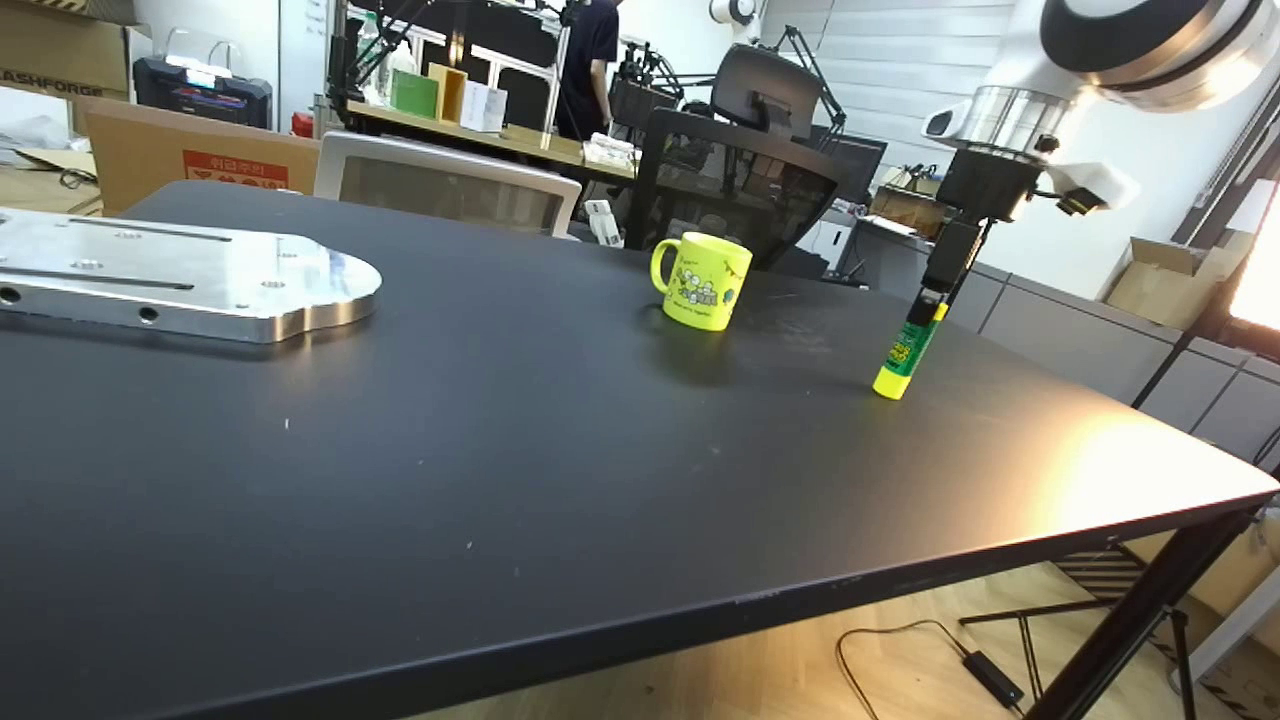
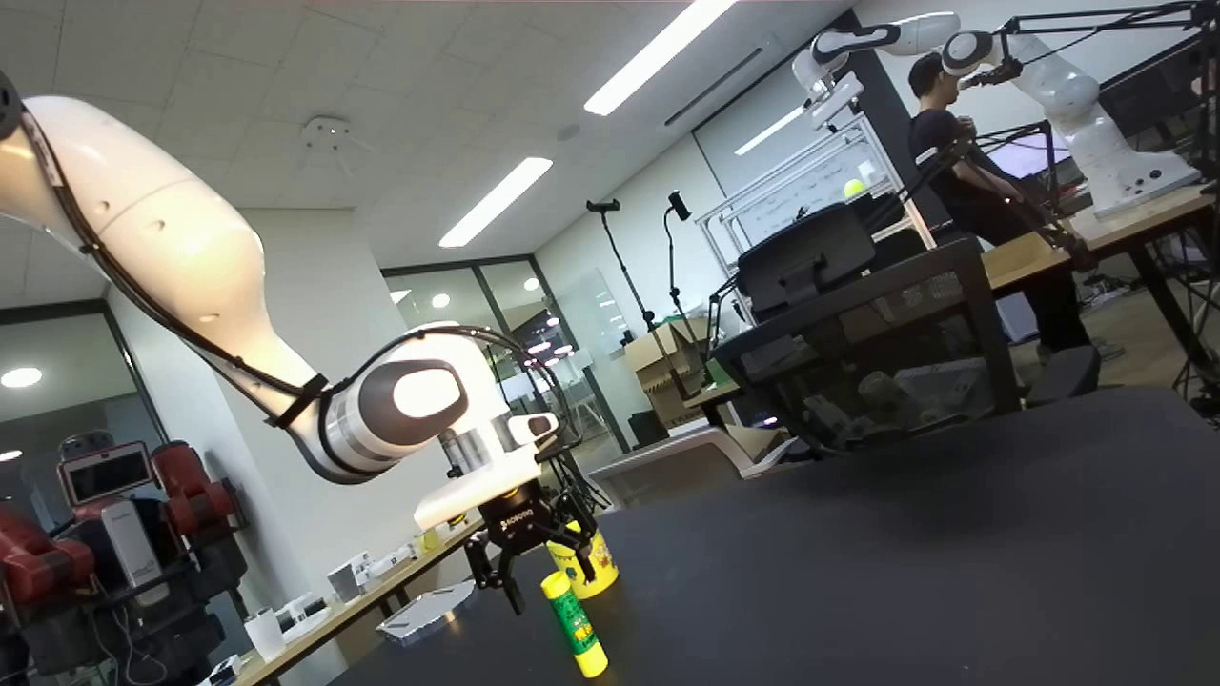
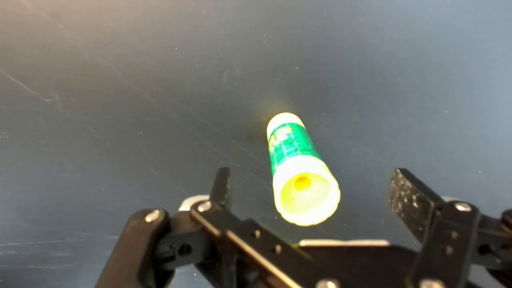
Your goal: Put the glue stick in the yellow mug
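Evidently, in an exterior view, the glue stick (image 1: 909, 349) stands upright near the right-hand edge of the table (image 1: 560, 460), its axis pointing up at the gap of the gripper (image 3: 311, 172), whose jaws stand apart.

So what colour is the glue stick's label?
The glue stick label is green with yellow printing; it shows best in an exterior view.
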Motion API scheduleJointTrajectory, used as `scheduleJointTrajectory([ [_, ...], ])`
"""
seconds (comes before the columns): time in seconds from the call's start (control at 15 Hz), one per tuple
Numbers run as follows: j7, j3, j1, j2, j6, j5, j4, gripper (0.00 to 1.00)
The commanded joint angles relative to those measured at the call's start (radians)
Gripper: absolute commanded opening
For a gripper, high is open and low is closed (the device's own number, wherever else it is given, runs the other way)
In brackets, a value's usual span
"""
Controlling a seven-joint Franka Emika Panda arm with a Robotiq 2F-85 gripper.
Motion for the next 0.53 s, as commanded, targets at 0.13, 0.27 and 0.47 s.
scheduleJointTrajectory([
  [0.13, 0.052, -0.01, -0.001, 0.03, 0.009, -0.063, 0.014, 0.74],
  [0.27, 0.051, -0.009, -0.005, 0.03, 0.007, -0.072, 0.013, 0.71],
  [0.47, 0.04, 0.003, -0.017, 0.026, -0.002, -0.056, 0.013, 0.49],
])
